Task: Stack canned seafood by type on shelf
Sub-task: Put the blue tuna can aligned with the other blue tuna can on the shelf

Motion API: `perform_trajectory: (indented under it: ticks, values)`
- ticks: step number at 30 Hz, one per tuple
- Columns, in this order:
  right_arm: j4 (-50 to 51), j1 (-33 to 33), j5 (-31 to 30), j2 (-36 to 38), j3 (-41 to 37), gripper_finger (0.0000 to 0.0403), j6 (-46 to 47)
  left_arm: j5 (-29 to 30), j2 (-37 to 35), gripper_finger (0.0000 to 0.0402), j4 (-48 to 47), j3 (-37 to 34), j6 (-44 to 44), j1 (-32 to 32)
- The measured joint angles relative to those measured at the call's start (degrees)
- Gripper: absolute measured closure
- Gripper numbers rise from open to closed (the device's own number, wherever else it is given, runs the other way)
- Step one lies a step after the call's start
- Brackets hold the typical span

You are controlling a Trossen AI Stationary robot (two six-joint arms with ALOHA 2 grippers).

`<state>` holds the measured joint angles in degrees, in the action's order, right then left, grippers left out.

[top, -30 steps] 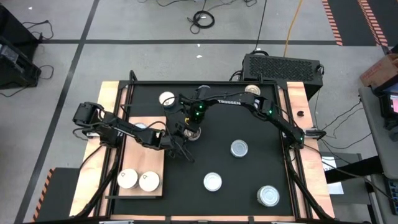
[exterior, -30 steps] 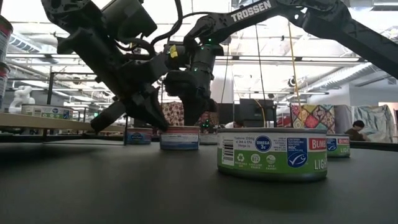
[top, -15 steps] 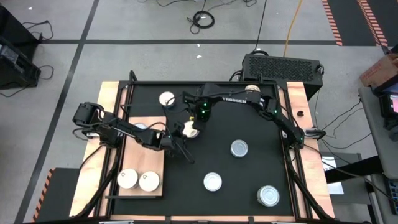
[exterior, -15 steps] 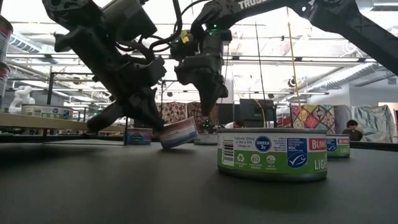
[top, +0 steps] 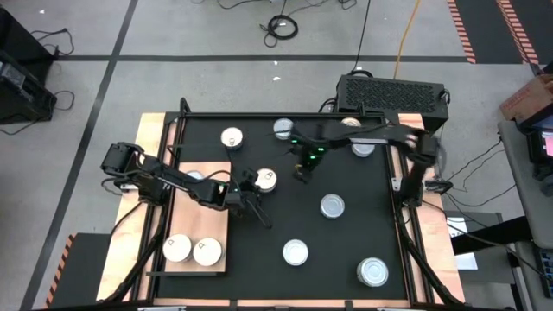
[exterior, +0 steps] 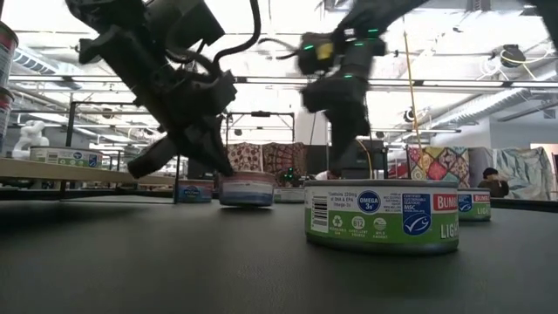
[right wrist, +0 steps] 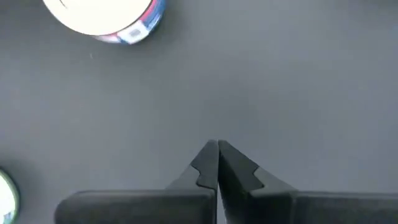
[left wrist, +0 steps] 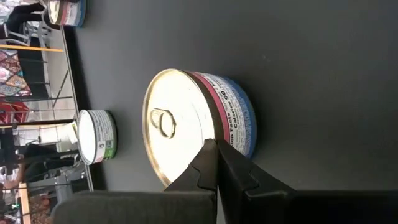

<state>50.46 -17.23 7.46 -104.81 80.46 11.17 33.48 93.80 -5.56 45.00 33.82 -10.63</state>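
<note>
Tins sit scattered on the black mat [top: 346, 233]; nearest the front edge we see a silver-topped tin [top: 373, 272] at the right and a white-topped tin [top: 295, 252] left of it. Two cream-topped tins [top: 192, 250] stand side by side, touching, on the front part of the wooden board [top: 216, 177] at the left of the mat. Farther in, a silver tin [top: 333, 206] sits alone at mid-mat. The left gripper [top: 246, 183] has its fingers pressed together, tips against the rim of a cream-topped tin [left wrist: 186, 124] with a red and blue label, which sits tilted just right of the board. We see no grip on it, only contact at the edge. The right gripper [top: 301, 171] hangs above bare mat just right of that tin, fingers together, holding nothing. At the back we see another cream-topped tin [top: 232, 137], a silver one [top: 282, 130] beside it, and more tins [top: 356, 138] partly hidden under the right arm.
</note>
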Motion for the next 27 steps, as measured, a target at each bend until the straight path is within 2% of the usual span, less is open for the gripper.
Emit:
perform_trajectory:
  ticks: [6, 12, 15, 21, 27]
  values:
    - [-17.1, 0.6, 0.1, 16.7, -21.0, 0.0403, 8.7, 0.1, 0.0, 0.0401, -3.7, 3.3, 0.1, 0.0]
    - [-27.2, 2.4, 0.1, 28.4, -33.5, 0.0403, 14.2, 3.7, -0.1, 0.0401, -4.2, 4.9, 1.6, -0.6]
    - [-29.1, 3.0, 0.2, 32.0, -36.4, 0.0403, 15.9, 3.4, -0.1, 0.0401, -4.4, 5.3, 2.5, -1.1]
    - [-29.6, 4.2, 0.0, 34.0, -37.4, 0.0403, 16.7, -6.0, -0.1, 0.0399, -4.2, 5.3, -3.7, -1.0]
    - [-30.4, 4.6, 0.0, 34.0, -37.4, 0.0403, 16.4, -8.0, -0.1, 0.0348, -4.0, 5.3, -7.4, 0.1]
